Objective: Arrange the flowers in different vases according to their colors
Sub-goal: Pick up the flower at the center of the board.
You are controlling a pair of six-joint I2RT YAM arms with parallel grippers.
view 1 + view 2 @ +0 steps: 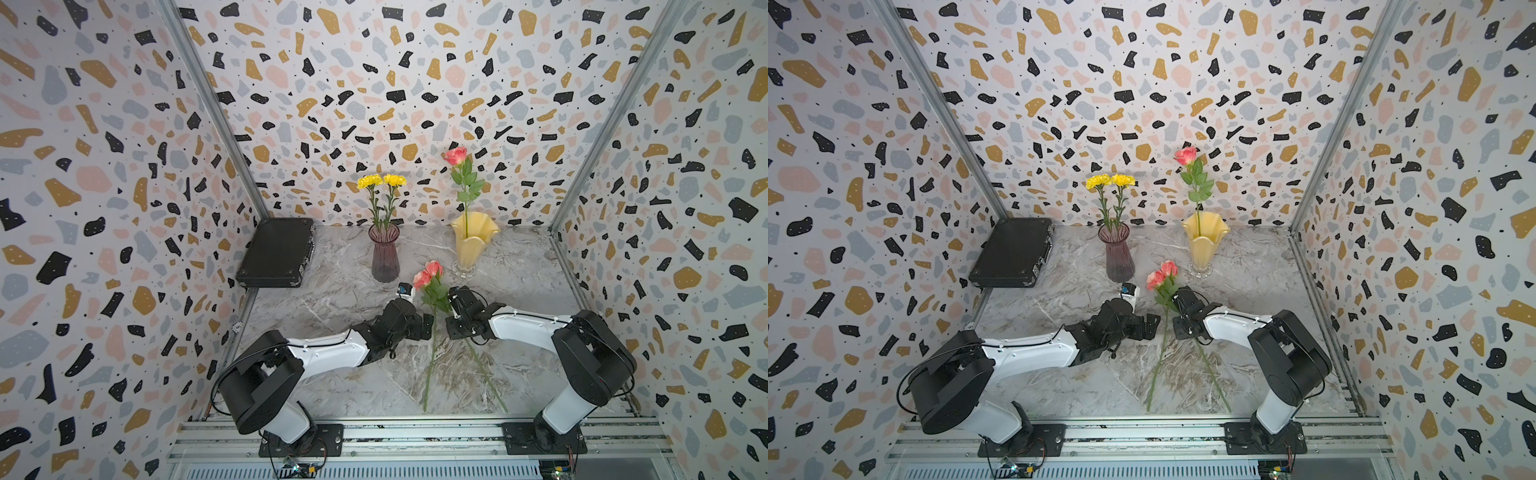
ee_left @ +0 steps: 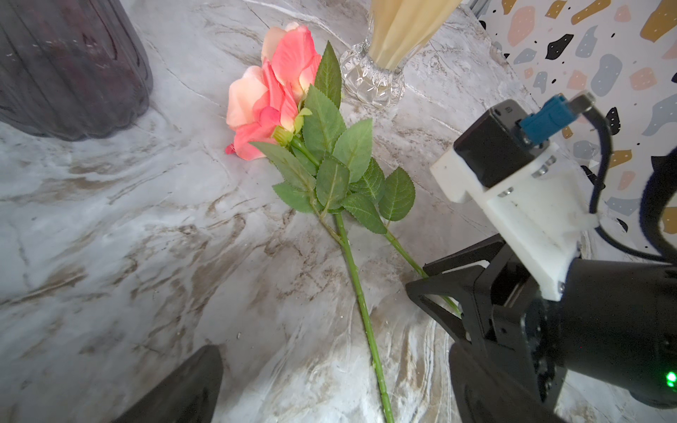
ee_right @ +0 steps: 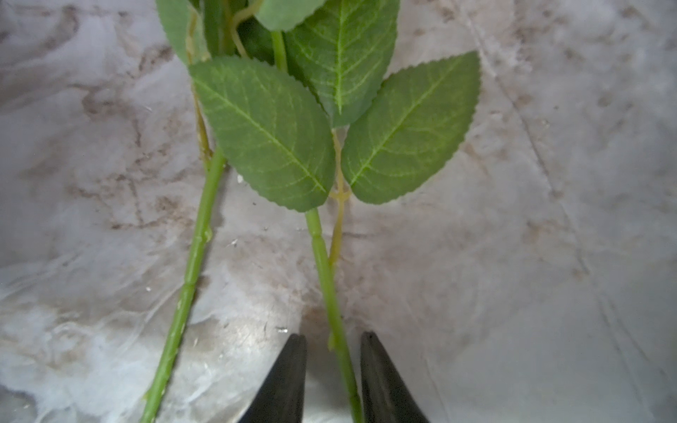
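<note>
Right claw point(image 3: 333, 337): jaws apart, straddling the bare lower stem point(image 3: 326, 263) of one of two pink roses point(image 1: 428, 274) lying on the bench point(image 1: 324, 303), below the leaves point(image 3: 271, 132), likely to keep foliage out of the pinch. Yellow vase point(image 1: 473, 245), one rose point(image 1: 456, 156) in it, stands near; purple vase point(image 1: 385, 257) holds both yellow blooms point(image 1: 382, 180). Bench grey-veined marble; walls point(image 1: 374, 83) terrazzo print.

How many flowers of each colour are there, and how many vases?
Yellow flowers: 2
Pink roses: 3
Vases: 2
Total: 7
</note>
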